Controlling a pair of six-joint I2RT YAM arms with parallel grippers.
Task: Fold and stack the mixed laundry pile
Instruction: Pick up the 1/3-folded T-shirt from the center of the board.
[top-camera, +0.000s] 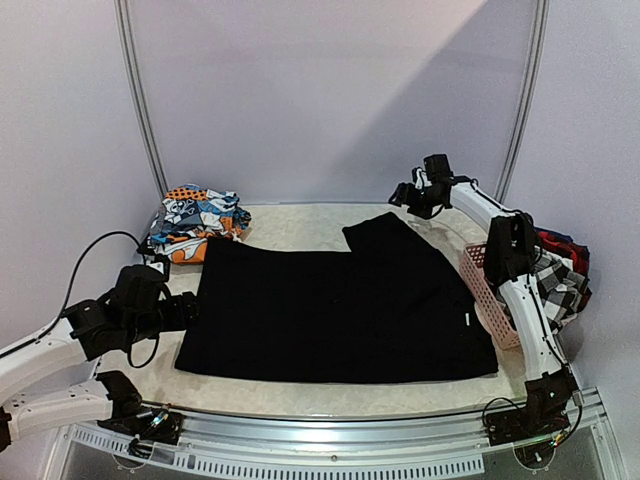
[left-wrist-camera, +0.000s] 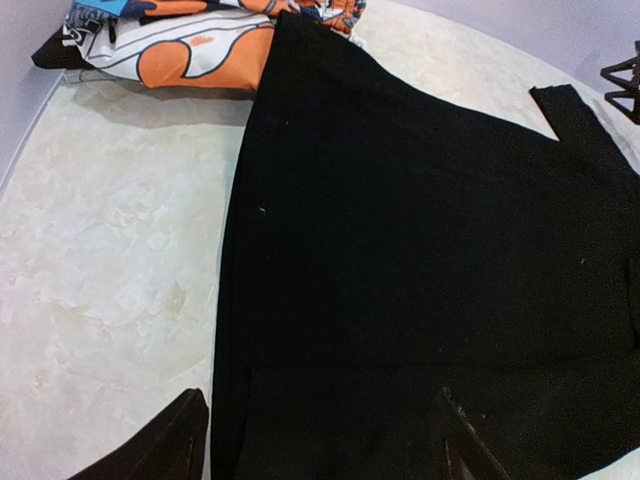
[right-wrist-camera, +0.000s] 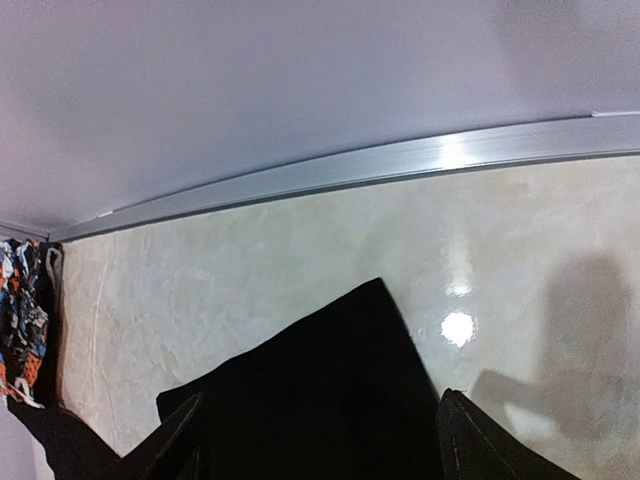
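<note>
Lavender walls, pale marbled table (top-camera: 300, 222).

Top view: at frame centre, black garment (top-camera: 330, 310) spread flat, one flap reaching toward upper centre. Upper left of the table, printed pieces (top-camera: 200, 222) in a bunch, touching the black cloth's corner. At right edge, pink basket (top-camera: 488, 290), with checked garment (top-camera: 562, 285) and plaid garment (top-camera: 565, 247) heaped at its right side. Left gripper (top-camera: 188, 310) at the black garment's left edge. Right gripper (top-camera: 402, 195) just up and right of the flap's tip.

Left wrist view: fingers (left-wrist-camera: 170, 445) spread wide at frame bottom, one over bare table, the other over black cloth. Nothing clamped. Printed pieces along top left.

Right wrist view: jaws likewise wide, holding nothing. Black flap's point between the two fingers, lying on the table. Sliver of printed cloth at far left.
</note>
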